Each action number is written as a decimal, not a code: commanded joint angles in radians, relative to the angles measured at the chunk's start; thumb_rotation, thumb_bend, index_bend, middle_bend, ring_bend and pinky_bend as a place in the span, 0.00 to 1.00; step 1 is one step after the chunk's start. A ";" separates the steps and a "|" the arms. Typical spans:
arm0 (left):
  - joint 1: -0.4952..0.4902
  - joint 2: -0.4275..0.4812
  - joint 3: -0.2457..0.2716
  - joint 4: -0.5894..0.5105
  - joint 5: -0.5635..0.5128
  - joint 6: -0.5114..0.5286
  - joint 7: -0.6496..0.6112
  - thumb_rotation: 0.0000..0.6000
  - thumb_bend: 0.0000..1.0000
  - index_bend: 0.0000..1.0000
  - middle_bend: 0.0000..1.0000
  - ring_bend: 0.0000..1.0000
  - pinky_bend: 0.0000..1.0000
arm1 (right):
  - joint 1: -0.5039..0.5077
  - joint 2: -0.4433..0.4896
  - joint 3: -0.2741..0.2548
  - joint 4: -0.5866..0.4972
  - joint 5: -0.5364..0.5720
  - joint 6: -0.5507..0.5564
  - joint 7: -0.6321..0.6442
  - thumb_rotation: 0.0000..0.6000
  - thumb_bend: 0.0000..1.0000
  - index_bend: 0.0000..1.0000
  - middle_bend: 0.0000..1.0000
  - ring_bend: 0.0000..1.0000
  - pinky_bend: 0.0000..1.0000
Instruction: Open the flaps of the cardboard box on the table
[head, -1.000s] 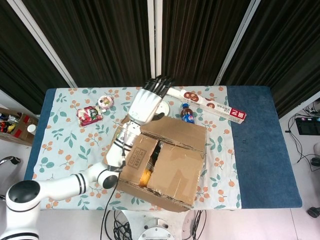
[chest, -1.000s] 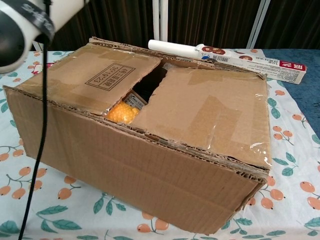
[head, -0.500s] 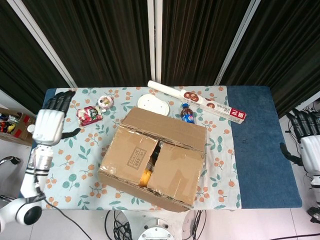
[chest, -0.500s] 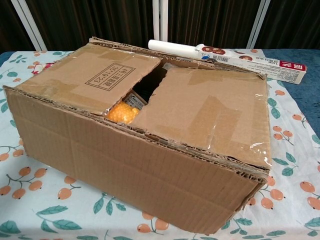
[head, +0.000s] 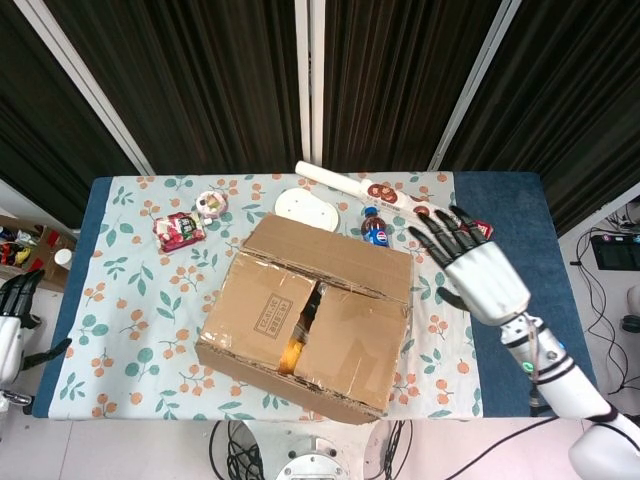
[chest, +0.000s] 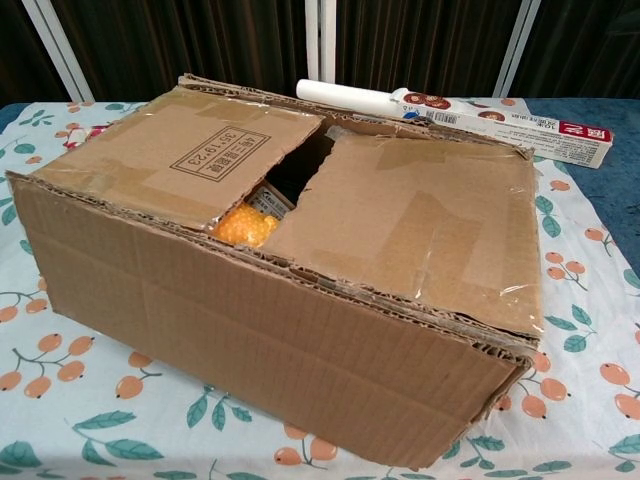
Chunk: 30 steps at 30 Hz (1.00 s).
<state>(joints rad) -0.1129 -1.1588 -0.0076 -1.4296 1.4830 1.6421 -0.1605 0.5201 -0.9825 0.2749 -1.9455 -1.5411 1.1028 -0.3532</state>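
Bottle behind box — snack pack far left.

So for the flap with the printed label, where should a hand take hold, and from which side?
Probably at the labelled flap's free inner edge by the centre gap, where it stands slightly apart from the other flap. Fingers could hook under from the gap and lift outward toward the fold on its own side. The left hand sits off the table on that side; the right hand hovers open beside the cardboard box.
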 joint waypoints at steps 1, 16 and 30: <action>0.039 -0.018 0.015 0.028 0.029 0.051 -0.030 1.00 0.05 0.08 0.10 0.10 0.22 | 0.136 -0.123 0.032 -0.019 0.094 -0.133 -0.136 1.00 0.02 0.00 0.00 0.00 0.00; 0.103 -0.039 -0.001 0.115 0.047 0.100 -0.115 1.00 0.05 0.08 0.10 0.10 0.22 | 0.327 -0.485 -0.017 0.133 0.254 -0.176 -0.323 1.00 0.00 0.00 0.00 0.00 0.00; 0.126 -0.047 -0.004 0.171 0.070 0.099 -0.158 1.00 0.05 0.07 0.10 0.10 0.22 | 0.406 -0.666 -0.012 0.348 0.208 -0.129 -0.252 1.00 0.04 0.00 0.00 0.00 0.00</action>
<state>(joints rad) 0.0125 -1.2057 -0.0123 -1.2594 1.5526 1.7419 -0.3182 0.9114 -1.6260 0.2575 -1.6238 -1.3224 0.9686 -0.6249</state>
